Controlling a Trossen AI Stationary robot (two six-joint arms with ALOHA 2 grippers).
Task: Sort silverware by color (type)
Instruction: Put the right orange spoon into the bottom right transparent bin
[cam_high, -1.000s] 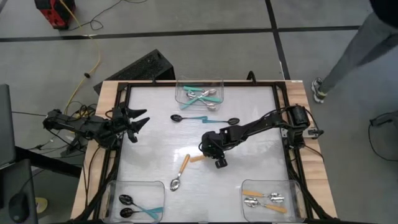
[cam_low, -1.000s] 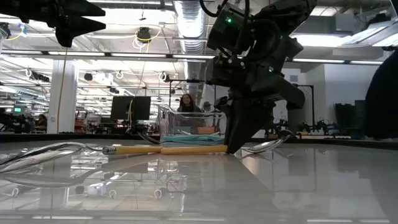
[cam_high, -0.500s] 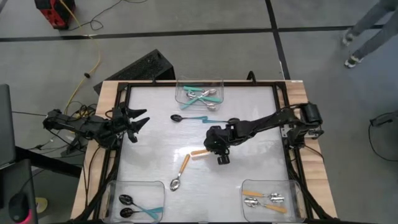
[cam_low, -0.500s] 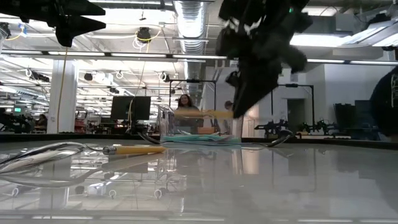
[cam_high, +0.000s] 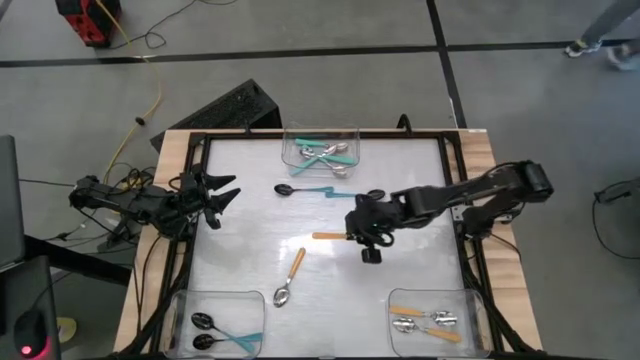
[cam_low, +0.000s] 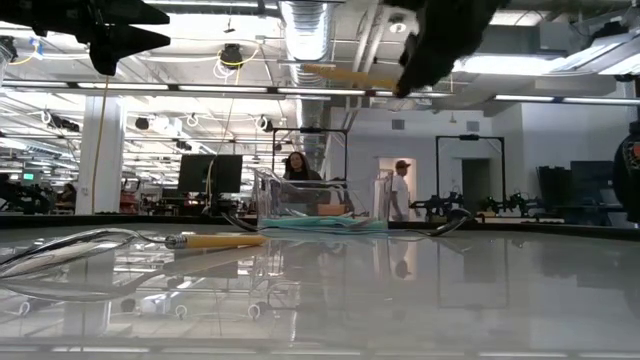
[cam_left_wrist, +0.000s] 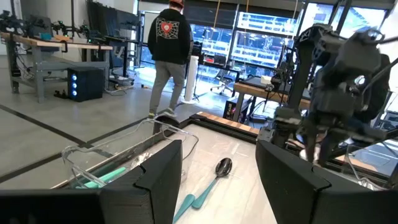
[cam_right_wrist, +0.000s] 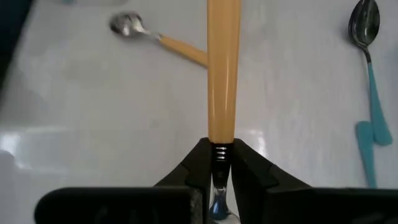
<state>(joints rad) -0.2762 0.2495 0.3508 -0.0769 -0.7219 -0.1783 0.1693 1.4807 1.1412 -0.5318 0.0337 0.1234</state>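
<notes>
Silverware is lying scattered over the white table (cam_high: 240, 240), part sorted, part loose. Working left to right.

Left gripper (cam_high: 225, 195) is waiting over the table's left edge, fingers standing apart, nothing between them. Its wrist view is looking toward the far bin and a black-bowled teal spoon (cam_left_wrist: 211, 180).

Near-left bin (cam_high: 215, 322) is holding two black-bowled spoons with teal handles. Just right of it, a loose orange-handled spoon (cam_high: 291, 275) is lying on bare table, silver bowl toward the near edge. Far-centre bin (cam_high: 321, 148) is holding silver-bowled teal spoons. Two more teal spoons with dark bowls (cam_high: 305, 190) are lying loose in front of it.

Right gripper (cam_high: 362, 235) is hanging above the table's middle, fingers pinched on the neck of an orange-handled spoon (cam_right_wrist: 222, 68), handle sticking out level, bowl hidden behind the fingers. Spoon is well clear of the surface in the low view.

Near-right bin (cam_high: 432, 318) is holding the other orange-handled spoons; that is likely where this one is going.

Risks, as I judge them:
- Grip is sitting on the thin neck, near the spoon's middle. The long handle could be pivoting or slipping in the carry.
- Handle is projecting sideways; it could be catching the bin wall on the way in and tipping the bin or flicking the spoon out.
- Releasing from high up could be bouncing it off the spoons already inside.
</notes>
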